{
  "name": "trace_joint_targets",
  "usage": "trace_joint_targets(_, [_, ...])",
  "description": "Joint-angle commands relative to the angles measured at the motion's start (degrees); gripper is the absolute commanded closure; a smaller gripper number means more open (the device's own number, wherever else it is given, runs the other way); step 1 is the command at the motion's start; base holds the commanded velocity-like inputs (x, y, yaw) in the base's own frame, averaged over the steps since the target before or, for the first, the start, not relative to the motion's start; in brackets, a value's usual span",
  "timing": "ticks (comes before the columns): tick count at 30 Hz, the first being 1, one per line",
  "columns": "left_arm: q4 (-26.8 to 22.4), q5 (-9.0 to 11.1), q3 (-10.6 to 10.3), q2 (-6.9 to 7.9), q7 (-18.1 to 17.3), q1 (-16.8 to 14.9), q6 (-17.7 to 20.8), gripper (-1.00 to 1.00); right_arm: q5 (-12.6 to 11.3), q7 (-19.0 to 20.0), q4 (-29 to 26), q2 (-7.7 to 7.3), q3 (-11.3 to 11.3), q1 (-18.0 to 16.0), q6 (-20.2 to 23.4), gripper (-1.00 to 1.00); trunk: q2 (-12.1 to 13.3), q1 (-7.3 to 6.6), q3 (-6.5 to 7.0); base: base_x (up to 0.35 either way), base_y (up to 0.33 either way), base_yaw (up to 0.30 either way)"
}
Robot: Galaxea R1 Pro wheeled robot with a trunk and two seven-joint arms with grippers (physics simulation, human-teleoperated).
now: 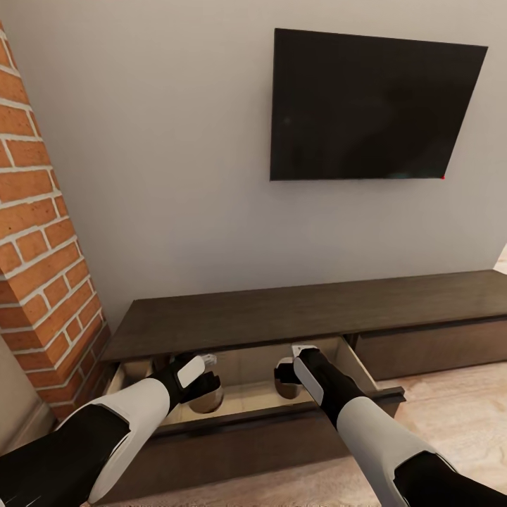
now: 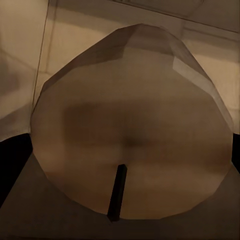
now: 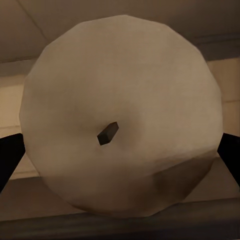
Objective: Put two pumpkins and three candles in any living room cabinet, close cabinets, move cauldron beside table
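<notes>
Both arms reach into the cabinet's open drawer; left gripper and right gripper each grasp a candle

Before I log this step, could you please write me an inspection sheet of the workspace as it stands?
Surface: pale inside of the open drawer of the cabinet.
Job's things: left candle and right candle in the drawer; wicks toward the wrist cameras.
Clutter: nothing seen.
Grippers: left gripper and right gripper each at a candle, dark fingers at both sides in the wrist views; grip cannot be confirmed.
Cables: nothing seen.
Surroundings: dark TV on grey wall, brick column to the left, pale wood floor.
</notes>
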Motion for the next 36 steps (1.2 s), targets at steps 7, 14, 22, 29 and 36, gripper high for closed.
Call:
trace_joint_targets(7, [-0.11, 0.65, -0.42, 0.07, 0.24, -0.01, 0.20, 1.00, -0.59, -0.50, -0.10, -0.05, 0.33, -0.05, 0.12, 1.00, -0.44, 0.21, -0.24, 0.000, 0.000, 0.000])
trace_joint_targets(14, [-0.10, 0.73, -0.38, 0.12, 0.39, -0.03, 0.15, 1.00, -0.62, -0.53, -0.09, -0.03, 0.33, -0.05, 0.12, 1.00, -0.44, 0.21, -0.24, 0.096, 0.000, 0.000])
trace_joint_targets(22, [-0.10, 0.66, -0.54, -0.04, 0.46, -0.03, 0.20, 1.00, -0.62, -0.48, -0.07, -0.03, 0.33, -0.05, 0.13, 1.00, -0.44, 0.21, -0.24, 0.022, 0.000, 0.000])
trace_joint_targets(29, [-0.06, 0.67, -0.50, -0.08, 0.47, -0.03, 0.27, 1.00, -0.62, -0.48, -0.11, -0.03, 0.37, -0.05, 0.14, 1.00, -0.44, 0.21, -0.24, 0.123, 0.000, 0.000])
trace_joint_targets(36, [-0.09, 0.63, -0.56, -0.08, 0.56, -0.03, 0.29, 1.00, -0.62, -0.48, -0.11, -0.03, 0.50, -0.05, 0.13, 1.00, -2.05, 1.09, -0.96, 0.005, 0.000, 0.000])
